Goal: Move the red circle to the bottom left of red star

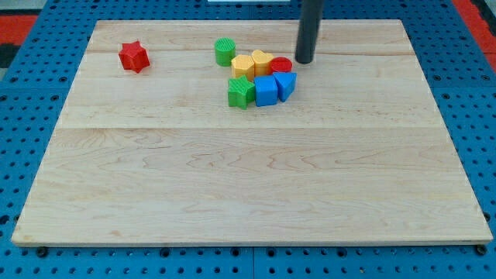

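Looking from the view's bottom up, the wooden board is bare for a long way, and then the blocks start.

First comes a tight bunch. A green star sits lowest, with a blue cube-like block touching it on the view's right, and another blue block next to that. Just behind them are two yellow blocks and; I cannot tell their shapes for sure. The red circle is squeezed in there too, behind the blue blocks and beside the yellow ones. A green circle stands a little apart, toward the view's left.

My tip is just beside the red circle, on its right side. It is only a plain rod, so it holds nothing and can only push.

The red star is far off at the view's top left, well apart from the bunch.

I think the trouble is this: a push to the left shoves the red circle straight into the yellow blocks, and they all slide along together. The green circle is also in the way. The red circle could slip sideways off my round tip, too. A push too far could bump the red star itself.
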Available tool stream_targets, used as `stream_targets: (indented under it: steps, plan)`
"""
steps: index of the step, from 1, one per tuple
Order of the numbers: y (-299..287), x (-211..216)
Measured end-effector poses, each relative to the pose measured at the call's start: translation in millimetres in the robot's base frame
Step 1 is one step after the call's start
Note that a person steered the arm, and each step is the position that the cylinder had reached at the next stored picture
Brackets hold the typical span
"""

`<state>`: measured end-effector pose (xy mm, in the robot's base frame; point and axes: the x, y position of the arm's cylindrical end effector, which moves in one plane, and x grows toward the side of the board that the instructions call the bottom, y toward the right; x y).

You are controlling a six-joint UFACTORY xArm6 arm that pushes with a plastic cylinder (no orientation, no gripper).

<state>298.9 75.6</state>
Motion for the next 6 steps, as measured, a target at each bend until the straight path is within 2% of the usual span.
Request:
stream_targets:
  steps: [1,3,4,5,6]
  plan:
    - [-27.8,16.5]
    - [-33.8,23.4]
    - [-86.1,41.4]
    - [-106.5,46.1]
    - [-81.8,44.1]
